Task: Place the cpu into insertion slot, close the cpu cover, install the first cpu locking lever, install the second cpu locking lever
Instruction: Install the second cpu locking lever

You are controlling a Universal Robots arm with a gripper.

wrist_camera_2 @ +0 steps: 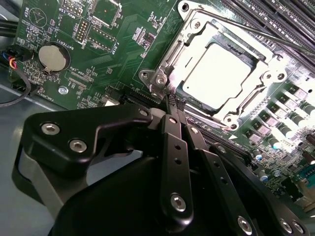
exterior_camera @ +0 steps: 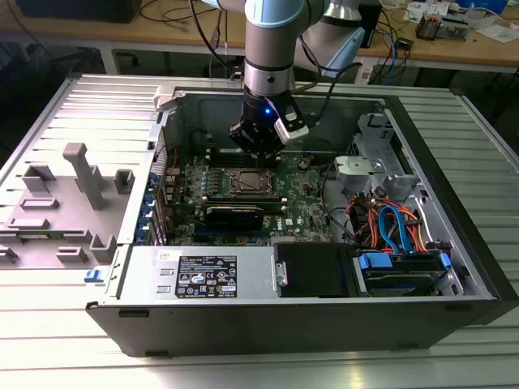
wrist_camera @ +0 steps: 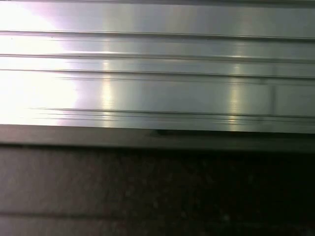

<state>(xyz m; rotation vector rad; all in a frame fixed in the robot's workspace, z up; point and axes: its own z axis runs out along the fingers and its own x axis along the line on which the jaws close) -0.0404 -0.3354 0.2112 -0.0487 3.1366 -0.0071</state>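
So the open computer case (exterior_camera: 454, 243) lies flat on the ribbed metal bench (exterior_camera: 81, 105), and the green board (exterior_camera: 304, 198) covers its floor. The socket (exterior_camera: 247, 182) sits near the board's middle. The cover (wrist_camera_2: 268, 76) is already down flat over it, and the chip (wrist_camera_2: 221, 73) shows through the window, seated. In the second wrist view the gripper (wrist_camera_2: 173, 102) has its tips pinched together, holding nothing, right at the cover's hinge-side edge. Chip's light and stiff, but I'd guess fragile underneath, so edges only. The thin lever wire (wrist_camera_2: 256, 30) looks springy; take it by the end.
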